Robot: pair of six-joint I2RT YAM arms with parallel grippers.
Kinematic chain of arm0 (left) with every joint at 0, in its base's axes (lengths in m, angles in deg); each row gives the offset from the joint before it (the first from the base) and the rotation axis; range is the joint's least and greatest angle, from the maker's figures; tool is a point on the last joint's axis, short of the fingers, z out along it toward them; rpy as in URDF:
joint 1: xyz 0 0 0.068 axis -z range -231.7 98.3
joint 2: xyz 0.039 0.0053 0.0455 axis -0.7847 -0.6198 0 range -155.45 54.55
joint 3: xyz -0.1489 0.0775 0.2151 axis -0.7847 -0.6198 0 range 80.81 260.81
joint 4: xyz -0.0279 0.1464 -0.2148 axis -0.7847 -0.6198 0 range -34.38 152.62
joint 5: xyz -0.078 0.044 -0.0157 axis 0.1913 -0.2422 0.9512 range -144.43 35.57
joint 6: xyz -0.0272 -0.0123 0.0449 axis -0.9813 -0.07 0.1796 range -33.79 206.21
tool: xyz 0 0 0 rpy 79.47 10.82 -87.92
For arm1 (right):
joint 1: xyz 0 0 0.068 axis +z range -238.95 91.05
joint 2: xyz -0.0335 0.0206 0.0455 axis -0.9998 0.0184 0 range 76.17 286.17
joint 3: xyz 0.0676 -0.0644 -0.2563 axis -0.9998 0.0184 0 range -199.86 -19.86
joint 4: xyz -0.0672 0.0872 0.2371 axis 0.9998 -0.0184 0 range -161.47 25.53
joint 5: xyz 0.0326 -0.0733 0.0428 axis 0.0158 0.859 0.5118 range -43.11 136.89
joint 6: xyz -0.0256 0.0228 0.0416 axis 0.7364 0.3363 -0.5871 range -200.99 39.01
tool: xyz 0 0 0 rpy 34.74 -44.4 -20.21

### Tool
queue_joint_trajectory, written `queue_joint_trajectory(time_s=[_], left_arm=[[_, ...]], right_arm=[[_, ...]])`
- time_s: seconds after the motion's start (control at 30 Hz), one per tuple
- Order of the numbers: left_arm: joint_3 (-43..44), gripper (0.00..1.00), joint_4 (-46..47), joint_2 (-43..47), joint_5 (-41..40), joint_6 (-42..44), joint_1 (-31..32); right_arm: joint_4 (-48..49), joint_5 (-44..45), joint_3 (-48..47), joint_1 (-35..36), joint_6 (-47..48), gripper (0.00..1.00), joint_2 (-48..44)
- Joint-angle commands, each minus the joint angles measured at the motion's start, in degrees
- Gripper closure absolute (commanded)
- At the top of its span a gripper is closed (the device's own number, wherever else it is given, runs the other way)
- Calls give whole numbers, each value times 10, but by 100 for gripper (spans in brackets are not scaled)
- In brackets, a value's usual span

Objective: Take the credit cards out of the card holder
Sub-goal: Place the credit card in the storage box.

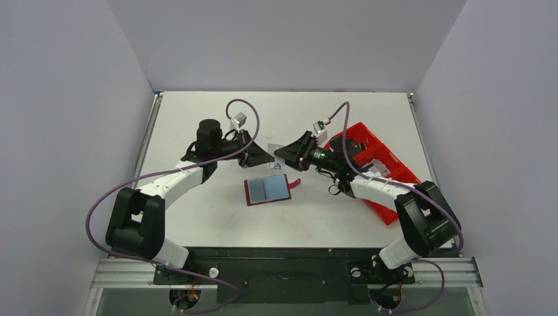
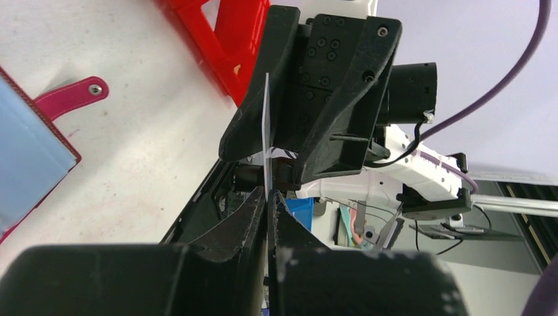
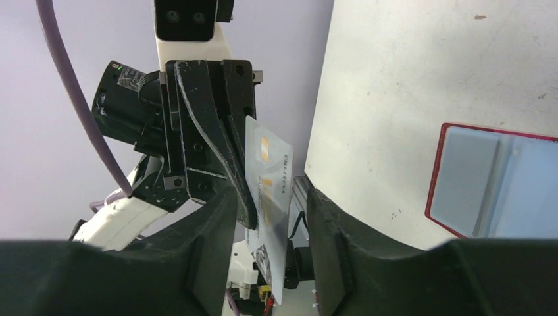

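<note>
Top external: card holder [image 1: 266, 189] lies open near the centre of the table [image 1: 197, 118].
Left pincer [image 2: 268, 197]: pinching pale credit card [image 3: 271, 164], held above table.
Right pincer [image 3: 271, 196]: spread, fingers either side of the credit card.

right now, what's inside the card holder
The card holder lies open, showing pale blue panels on both halves; whether a card sits tucked in them cannot be seen. One card is out, pinched by the left gripper.

Bright, even light; soft shadows; blurred foreground.
</note>
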Motion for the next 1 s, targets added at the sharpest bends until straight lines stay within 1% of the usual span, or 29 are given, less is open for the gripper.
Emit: queue_joint_trajectory(time_s=[0.0, 0.03, 0.07, 0.1, 0.13, 0.17, 0.2, 0.3, 0.33, 0.37, 0.4, 0.47, 0.5, 0.53, 0.57, 0.6, 0.63, 0.67, 0.7, 0.73, 0.77, 0.8, 0.83, 0.87, 0.97], left_arm=[[-3, 100, 108, 3, 28, -48, 8], [-6, 100, 126, 2, 29, -60, 9], [-7, 100, 131, 1, 32, -65, 9], [-10, 100, 142, 0, 33, -72, 9], [-11, 100, 144, 0, 35, -74, 9], [-11, 100, 146, 0, 36, -76, 9], [-11, 100, 146, -1, 37, -76, 9], [-11, 100, 143, -1, 39, -76, 10], [-10, 89, 140, 0, 38, -73, 10], [-9, 84, 125, 0, 36, -68, 10], [-4, 76, 114, 3, 32, -53, 10], [5, 69, 69, 8, 22, -23, 10], [10, 66, 35, 14, 13, -12, 10], [20, 66, 12, 17, 7, 16, 9], [27, 64, -36, 20, -6, 30, 9], [42, 63, -61, 22, -15, 64, 9], [50, 61, -118, 24, -34, 81, 9], [67, 60, -147, 25, -47, 114, 9], [77, 59, -208, 26, -74, 134, 9], [96, 59, -270, 26, -90, 170, 9], [105, 59, -296, 26, -124, 187, 9], [121, 59, -340, 26, -139, 216, 9], [131, 58, -356, 28, -167, 236, 10], [134, 58, -380, 29, -176, 244, 10], [144, 57, -410, 32, -213, 277, 9]], right_arm=[[78, -2, 8, 4, -16, 64, -32], [78, -1, 10, 4, -16, 67, -33], [77, 0, 11, 4, -16, 75, -36], [76, 1, 13, 3, -15, 79, -37], [75, 2, 13, 3, -16, 88, -38], [74, 3, 15, 3, -15, 93, -39], [73, 5, 15, 2, -15, 100, -40], [63, 13, 18, 1, -9, 100, -46], [50, 16, 17, 1, 0, 100, -51], [41, 23, 17, 1, 6, 100, -54], [19, 28, 15, 1, 18, 100, -60], [-22, 42, 12, 0, 42, 100, -72], [-48, 52, 11, 2, 49, 100, -81], [-60, 62, 10, 2, 62, 100, -84], [-85, 67, 9, 1, 75, 100, -94], [-97, 79, 7, 1, 82, 100, -98], [-122, 86, 6, 1, 93, 100, -107], [-133, 99, 4, 1, 98, 100, -111], [-157, 106, 3, 0, 107, 100, -121], [-170, 121, 0, 0, 113, 100, -125], [-196, 127, -5, 0, 123, 100, -132], [-210, 141, -8, -1, 128, 100, -135], [-233, 147, -10, -2, 136, 100, -143], [-241, 159, -10, -3, 139, 100, -146], [-276, 181, -5, -9, 145, 100, -169]])
